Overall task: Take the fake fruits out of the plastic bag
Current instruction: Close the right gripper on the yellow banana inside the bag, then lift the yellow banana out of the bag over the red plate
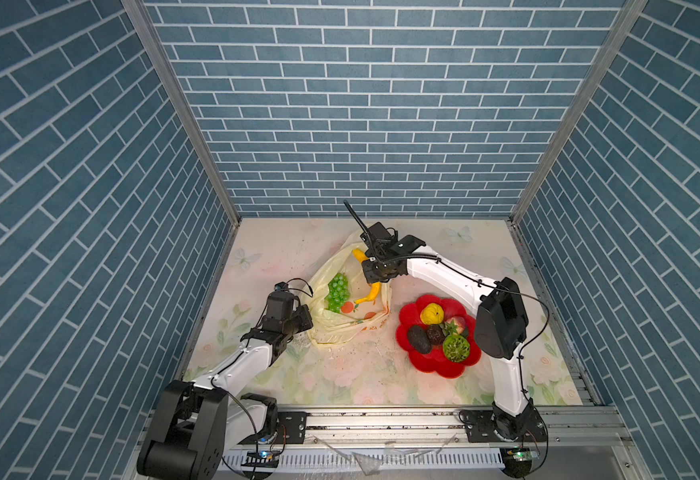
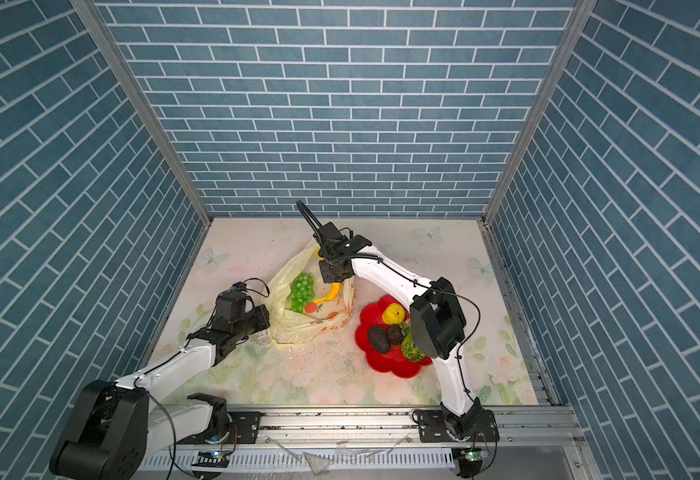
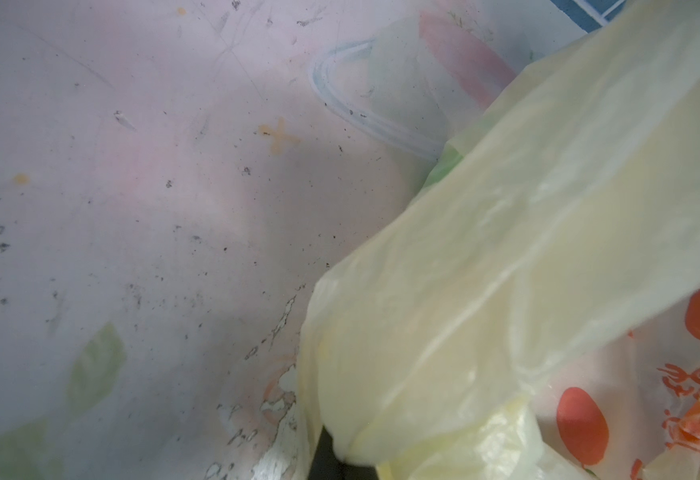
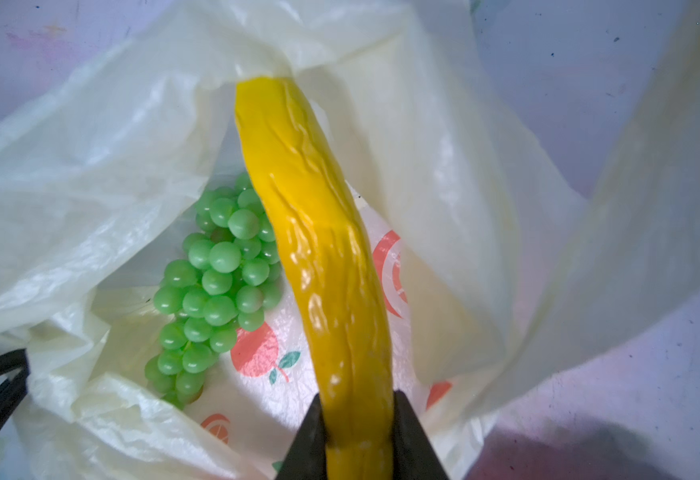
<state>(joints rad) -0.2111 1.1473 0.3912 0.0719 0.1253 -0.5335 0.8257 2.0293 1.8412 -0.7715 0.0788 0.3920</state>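
Yellow banana (image 4: 331, 270) between right jaws at bag (image 4: 90, 166) mouth, grapes (image 4: 215, 286) inside

A thin cream-yellow plastic carrier bag (image 1: 331, 328) lies left of centre on the floral-print tabletop (image 1: 340, 374); a red flower-shaped plastic plate (image 1: 452, 372) sits just to its right. In the bag lies a green plastic grape bunch (image 1: 337, 292), and right of it a curved yellow plastic banana (image 1: 371, 294) slants up through the mouth, between the jaws of the right gripper (image 4: 357, 399). The left gripper (image 1: 307, 321) pinches the bag's left edge. On the plate a yellow plastic lump (image 1: 431, 313) sits at the back, a dark brown bumpy plastic fruit (image 1: 418, 339) front left, and a green round plastic fruit (image 1: 456, 348) front right.
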